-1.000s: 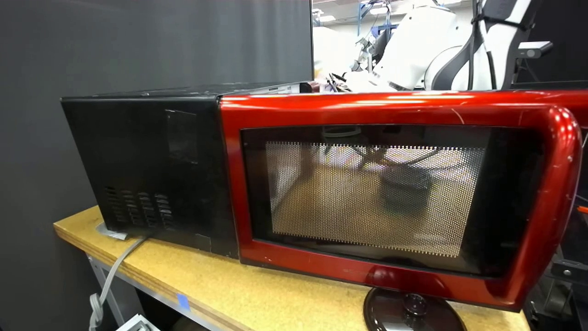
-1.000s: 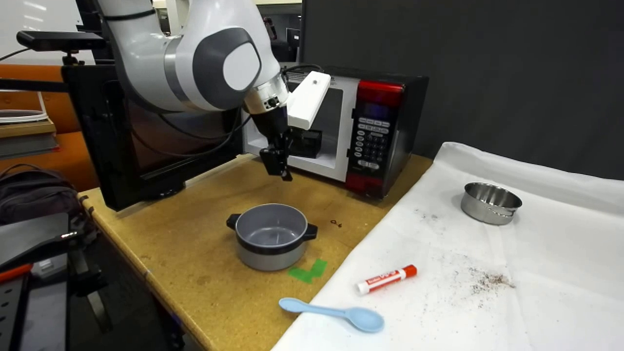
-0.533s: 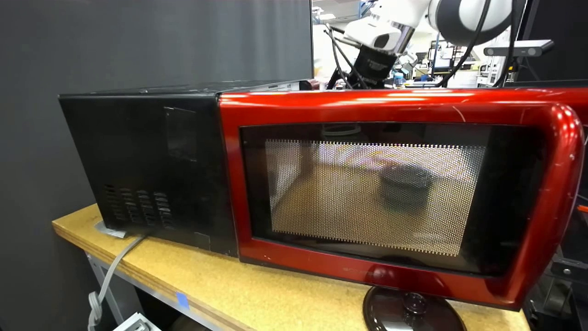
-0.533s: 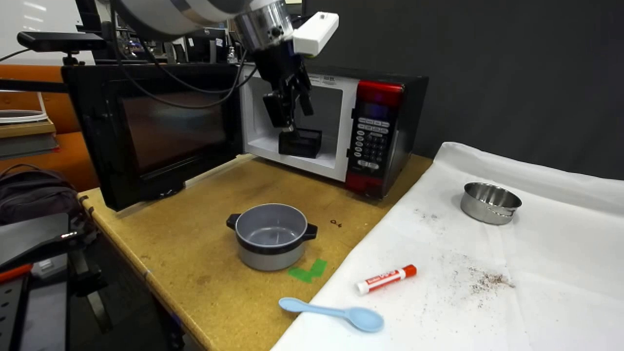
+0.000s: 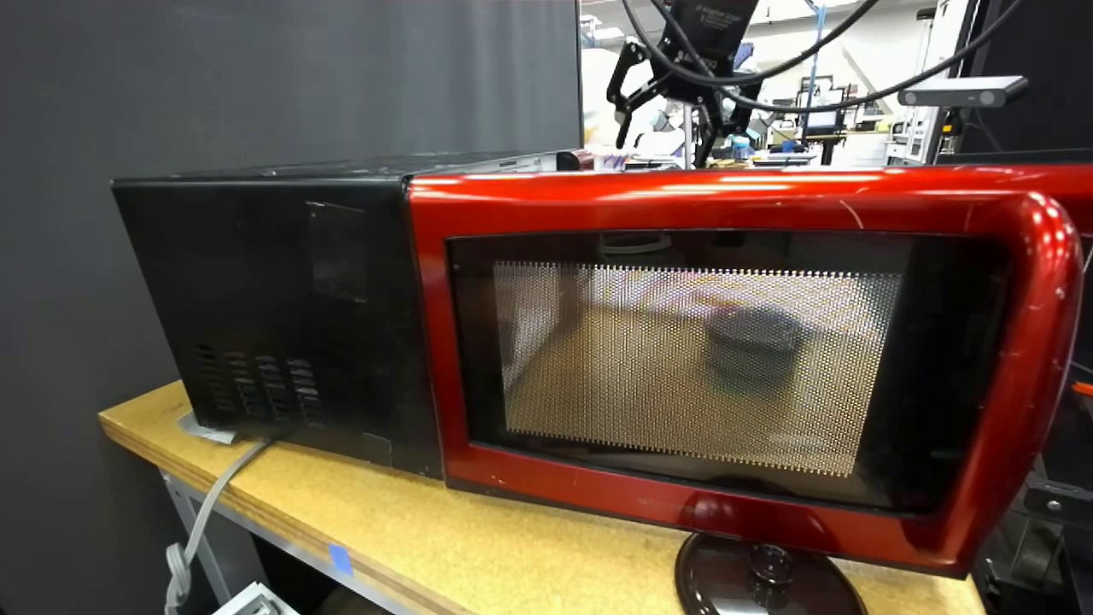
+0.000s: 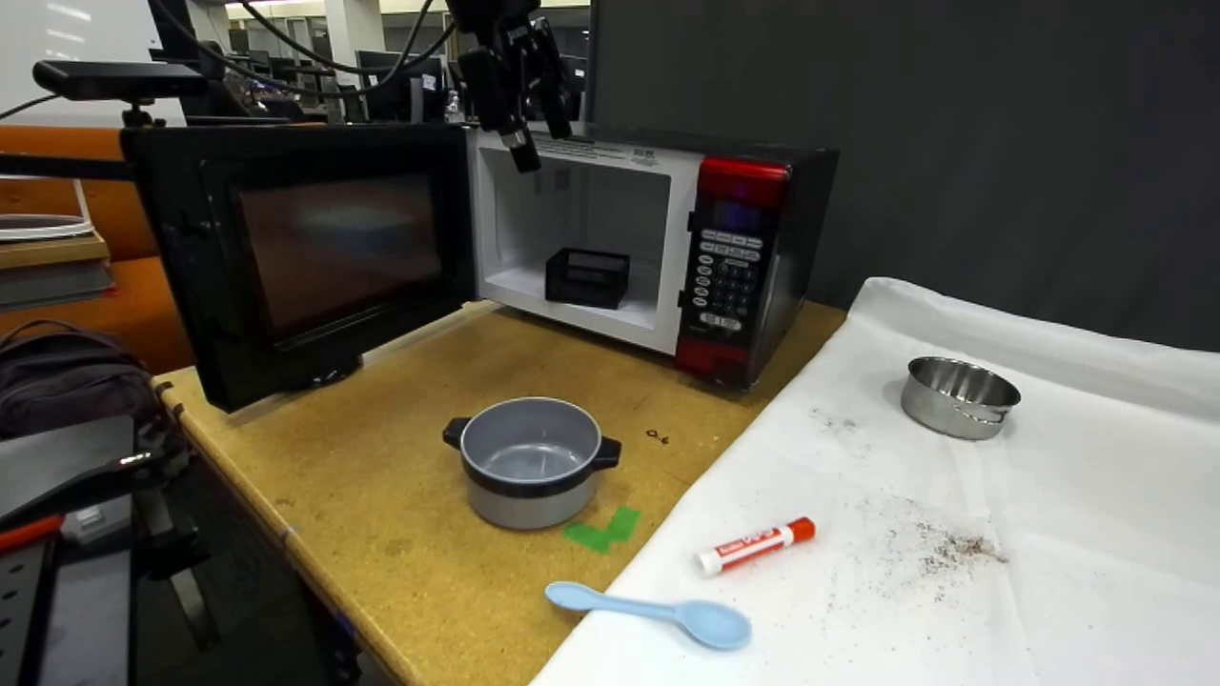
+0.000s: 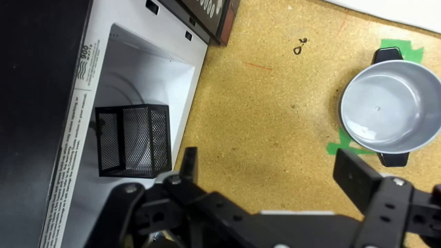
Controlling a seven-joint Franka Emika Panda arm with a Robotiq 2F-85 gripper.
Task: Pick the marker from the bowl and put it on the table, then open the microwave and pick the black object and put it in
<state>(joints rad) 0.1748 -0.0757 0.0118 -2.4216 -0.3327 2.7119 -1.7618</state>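
– Bare wood is shown by the table [image 6: 381, 476] below the pincer [image 7: 270, 168], and a dark panel [image 6: 953, 143] is seen behind the microwave [image 6: 734, 214]. How are the fingers [image 7: 356, 182] held?

– Wide apart; both tips are seen in the wrist view. In an exterior view the pincer is held high, its tips seen against the top of the microwave's mouth.

– Where is the basket [image 6: 586, 288] found?

– Inside the microwave, lower than the pincer. It is black and meshed, and it is set with its open side toward the pincer.

– And the door [image 5: 683, 367]?

– It is swung wide open. Near its lower edge the lid [image 5: 726, 589] is seen on the table.

– And on the pincer's other side?

– In the wrist view the pot [image 7: 379, 103] is seen there, also lower than the pincer, grey with black handles.

– Farther off?

– Well apart from the pincer, the marker [image 6: 758, 546] is laid on a white sheet [image 6: 1096, 495]. The bowl [image 6: 939, 414] is set upright on the same sheet, and the spoon [image 6: 667, 613] is rested partly on it, partly on bare table.
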